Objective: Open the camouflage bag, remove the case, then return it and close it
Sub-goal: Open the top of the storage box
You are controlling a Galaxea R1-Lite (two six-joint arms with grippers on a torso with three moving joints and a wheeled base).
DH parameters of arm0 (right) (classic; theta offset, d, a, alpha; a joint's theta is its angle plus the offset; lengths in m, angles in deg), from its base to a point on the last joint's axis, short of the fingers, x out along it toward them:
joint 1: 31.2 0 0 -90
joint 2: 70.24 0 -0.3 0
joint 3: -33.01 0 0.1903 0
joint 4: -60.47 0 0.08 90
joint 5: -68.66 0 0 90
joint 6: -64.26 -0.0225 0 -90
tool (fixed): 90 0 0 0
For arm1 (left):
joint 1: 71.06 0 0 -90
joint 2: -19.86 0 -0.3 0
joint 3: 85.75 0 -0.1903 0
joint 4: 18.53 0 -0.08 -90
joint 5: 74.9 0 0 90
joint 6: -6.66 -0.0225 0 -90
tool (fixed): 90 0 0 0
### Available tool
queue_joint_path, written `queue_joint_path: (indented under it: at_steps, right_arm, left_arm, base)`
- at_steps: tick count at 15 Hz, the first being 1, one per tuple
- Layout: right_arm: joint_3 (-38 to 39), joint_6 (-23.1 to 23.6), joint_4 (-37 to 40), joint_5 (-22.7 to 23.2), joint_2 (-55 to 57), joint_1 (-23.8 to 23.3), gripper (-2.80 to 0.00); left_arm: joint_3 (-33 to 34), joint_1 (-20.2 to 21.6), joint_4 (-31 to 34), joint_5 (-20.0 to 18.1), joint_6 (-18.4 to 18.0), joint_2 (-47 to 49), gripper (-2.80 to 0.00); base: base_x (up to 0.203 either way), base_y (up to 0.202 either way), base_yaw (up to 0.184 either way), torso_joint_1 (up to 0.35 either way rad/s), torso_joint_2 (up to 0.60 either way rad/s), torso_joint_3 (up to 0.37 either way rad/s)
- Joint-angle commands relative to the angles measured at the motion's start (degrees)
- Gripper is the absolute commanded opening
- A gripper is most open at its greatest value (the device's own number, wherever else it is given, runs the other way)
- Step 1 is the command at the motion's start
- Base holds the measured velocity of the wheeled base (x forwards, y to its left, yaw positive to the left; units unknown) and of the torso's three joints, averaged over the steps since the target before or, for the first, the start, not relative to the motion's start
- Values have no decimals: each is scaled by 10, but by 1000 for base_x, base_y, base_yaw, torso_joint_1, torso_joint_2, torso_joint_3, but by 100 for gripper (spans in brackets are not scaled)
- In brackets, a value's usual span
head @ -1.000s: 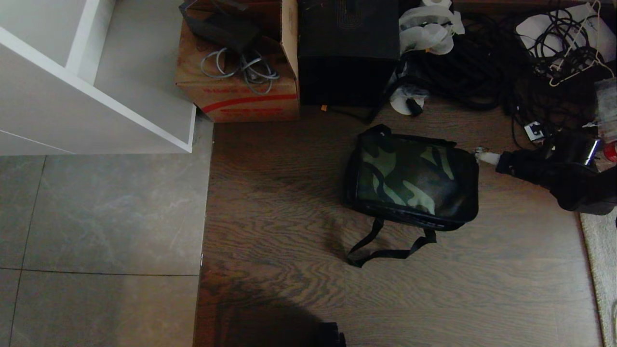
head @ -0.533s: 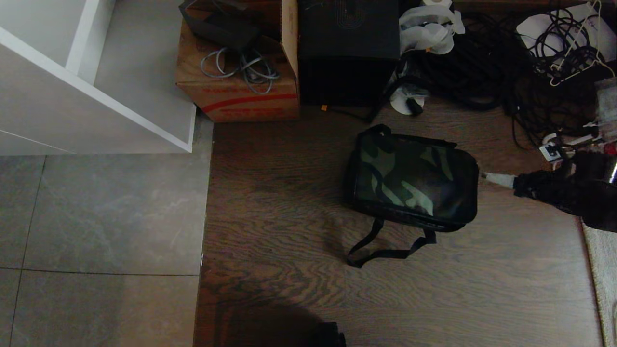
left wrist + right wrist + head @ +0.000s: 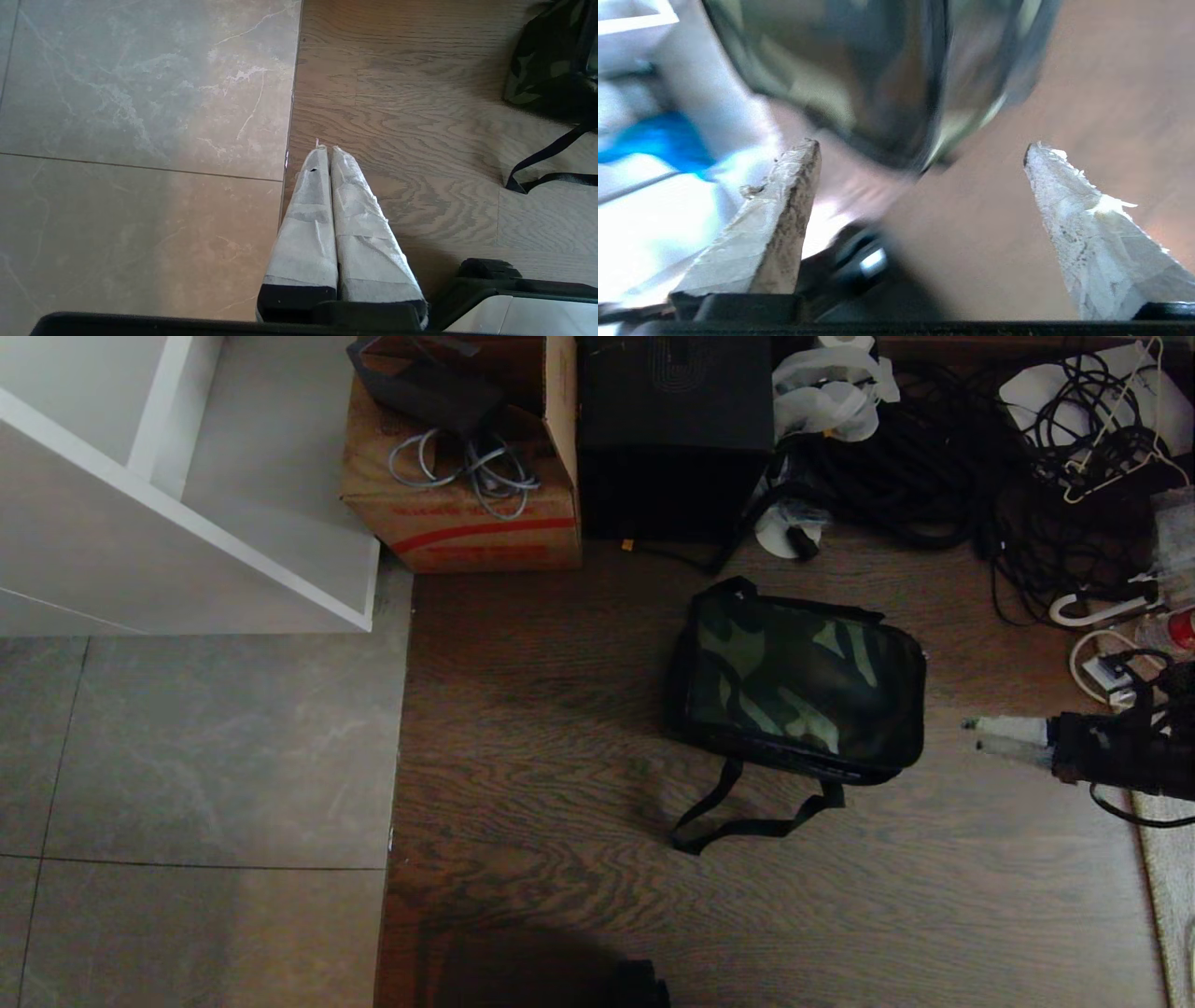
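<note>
While my head view takes in the whole floor, it shows my right gripper (image 3: 971, 735) as a black body with two pale taped tips at the right side, level with the lower half of the camouflage bag (image 3: 798, 686) and apart from it, with bare wood floor (image 3: 560, 709) between. The bag sits shut on that floor, its black shoulder strap (image 3: 747, 812) trailing toward me. Behind it stand a cardboard carton (image 3: 467, 513) with grey cables on top and a tall black box (image 3: 674, 439), and a tangle of black cords (image 3: 934, 457) lies to the right. The case is not visible in any view.

My right wrist view gives what the head cannot: both fingers (image 3: 780, 233) spread wide with nothing between them, the bag's camouflage side blurred beyond the tips. My left wrist view shows my left gripper (image 3: 325, 149), its taped fingers pressed together, hanging over the seam where the grey tile (image 3: 140, 116) meets the wood, the bag's corner and strap far off at the edge.

A second ago my right gripper's tip sat right at the bag's far right corner; since then it has drawn away toward me and opened. The bag has not moved.
</note>
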Motion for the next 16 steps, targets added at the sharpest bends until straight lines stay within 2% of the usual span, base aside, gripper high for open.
queue_joint_path:
  at_steps: [1, 4, 7, 8, 10, 13, 16]
  right_arm:
    - [14, -40, 50, 2, -25, 8, 0]
    - [-1, -133, 26, -10, -20, 30, 0]
    - [-26, -254, -43, -97, 4, 69, 0]
    - [-29, -277, -76, -117, 16, 84, 0]
    - [-35, -282, -98, -130, 31, 95, 0]
    - [-44, -295, -92, -154, 43, 112, 0]
    - [-42, -348, -95, -164, 43, 135, 0]
  left_arm:
    - [6, 0, 0, 0, 0, 0, -280]
    - [6, 0, 0, 0, 0, 0, -280]
    - [5, 0, 0, 0, 0, 0, -280]
    - [5, 0, 0, 0, 0, 0, -280]
    - [5, 0, 0, 0, 0, 0, -280]
    - [6, 0, 0, 0, 0, 0, -280]
    - [5, 0, 0, 0, 0, 0, -280]
  base:
    - [0, 0, 0, 0, 0, 0]
    - [0, 0, 0, 0, 0, 0]
    - [0, 0, 0, 0, 0, 0]
    - [0, 0, 0, 0, 0, 0]
    - [0, 0, 0, 0, 0, 0]
    - [0, 0, 0, 0, 0, 0]
    - [0, 0, 0, 0, 0, 0]
